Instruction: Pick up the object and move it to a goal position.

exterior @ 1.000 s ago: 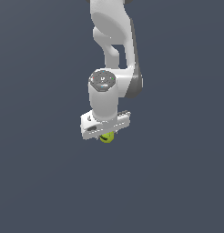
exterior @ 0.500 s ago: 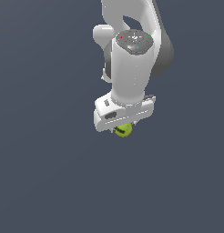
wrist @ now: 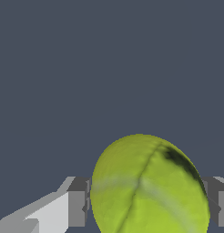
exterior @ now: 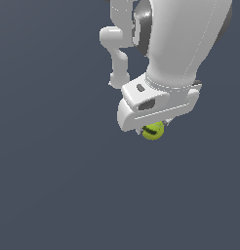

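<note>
The object is a small yellow-green ball point(exterior: 153, 131) with a short dark curved mark, hanging just under the white hand of the arm in the exterior view. My gripper point(exterior: 153, 128) is shut on it, and the hand hides most of the fingers there. In the wrist view the ball point(wrist: 148, 186) fills the space between the two grey fingers point(wrist: 77, 202), which press on either side of it. The ball is held up in the air, well off the ground.
Only a plain dark blue-grey ground point(exterior: 53, 185) lies around and below. The white arm point(exterior: 180, 44) takes up the upper part of the exterior view's right side.
The arm with the ball has come much nearer to the exterior camera and shifted toward that view's right. The ball stays gripped.
</note>
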Controlling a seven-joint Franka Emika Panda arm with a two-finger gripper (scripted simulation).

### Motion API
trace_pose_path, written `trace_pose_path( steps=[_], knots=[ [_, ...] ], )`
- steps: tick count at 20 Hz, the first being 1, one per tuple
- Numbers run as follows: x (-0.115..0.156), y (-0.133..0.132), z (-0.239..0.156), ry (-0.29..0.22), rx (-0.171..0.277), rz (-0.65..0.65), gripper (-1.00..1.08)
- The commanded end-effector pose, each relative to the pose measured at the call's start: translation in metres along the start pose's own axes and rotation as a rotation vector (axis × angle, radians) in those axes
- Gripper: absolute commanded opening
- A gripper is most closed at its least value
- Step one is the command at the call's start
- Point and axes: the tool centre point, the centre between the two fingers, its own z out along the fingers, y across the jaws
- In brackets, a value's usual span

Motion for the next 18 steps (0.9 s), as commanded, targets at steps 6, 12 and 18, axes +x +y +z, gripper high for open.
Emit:
trace_pose_path(
  steps=[6, 12, 18],
  knots=[
    [0.017, -0.017, -0.034, 0.001, 0.0, 0.001, -1.0],
    [0.024, -0.023, -0.046, 0.001, 0.0, 0.001, -1.0],
    [0.026, -0.024, -0.049, 0.001, 0.0, 0.001, -1.0]
  ],
)
